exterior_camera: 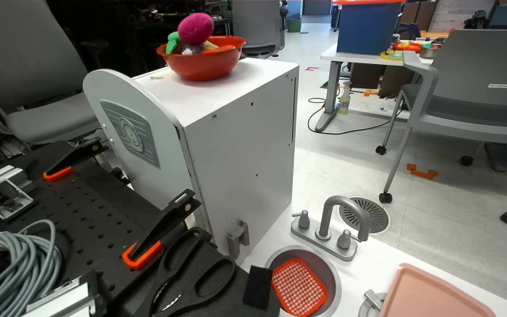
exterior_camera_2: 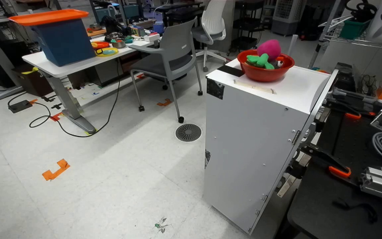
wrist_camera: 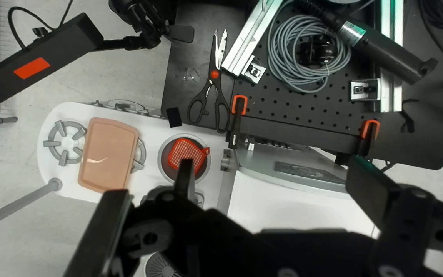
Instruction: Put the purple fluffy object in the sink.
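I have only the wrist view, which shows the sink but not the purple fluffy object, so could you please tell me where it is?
Observer: The purple fluffy object sits in the red bowl, its top rising above the rim in both exterior views.
Operator: Thank you; what does that bowl stand on, please?
Observer: It stands on top of the white cabinet.
Operator: And is there anything upright that my view does not show clearly, if you would kindly check?
Observer: Yes, in an exterior view the silver faucet stands beside the sink, its spout arching upward.
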You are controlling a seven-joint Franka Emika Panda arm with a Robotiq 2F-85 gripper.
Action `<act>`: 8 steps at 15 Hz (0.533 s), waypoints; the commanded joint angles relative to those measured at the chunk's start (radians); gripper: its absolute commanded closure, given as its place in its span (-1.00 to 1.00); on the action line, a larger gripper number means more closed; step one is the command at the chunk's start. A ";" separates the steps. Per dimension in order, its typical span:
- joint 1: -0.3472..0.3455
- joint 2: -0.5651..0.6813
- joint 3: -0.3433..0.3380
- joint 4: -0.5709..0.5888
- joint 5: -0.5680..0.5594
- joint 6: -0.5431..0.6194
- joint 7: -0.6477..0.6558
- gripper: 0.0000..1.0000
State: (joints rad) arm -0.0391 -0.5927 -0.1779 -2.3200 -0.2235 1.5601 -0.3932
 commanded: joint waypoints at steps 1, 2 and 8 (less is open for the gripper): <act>0.028 -0.024 0.009 -0.008 0.002 0.005 -0.038 -1.00; 0.033 -0.028 0.009 -0.011 0.001 0.006 -0.044 -1.00; 0.041 -0.060 0.008 -0.033 -0.002 0.004 -0.060 -1.00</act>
State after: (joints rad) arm -0.0056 -0.6100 -0.1675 -2.3300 -0.2234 1.5600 -0.4343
